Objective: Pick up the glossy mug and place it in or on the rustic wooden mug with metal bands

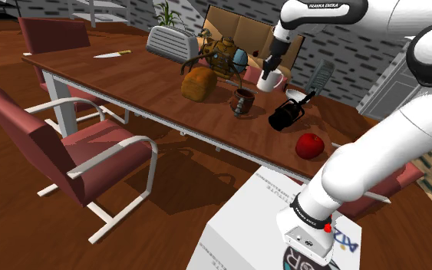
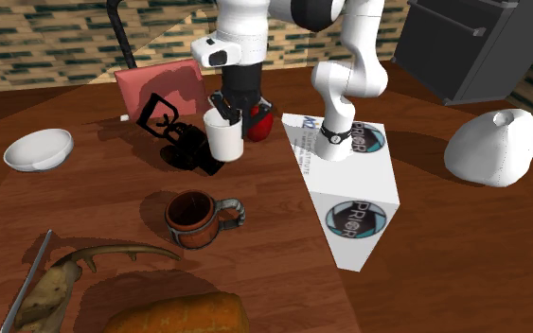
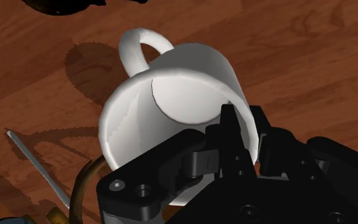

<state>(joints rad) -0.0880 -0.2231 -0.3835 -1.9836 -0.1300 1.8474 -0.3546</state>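
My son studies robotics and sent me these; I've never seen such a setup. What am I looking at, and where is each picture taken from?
These are simulator renders of one white robot arm standing on a box beside a wooden table. One picture looks over the arm's shoulder, another faces it across the table, the third comes from a camera on its hand. Its black gripper is shut on the wall of a white mug, which seems lifted off the table. On the table are a brown wooden mug with bands, a red apple, a bread loaf and a white bowl.
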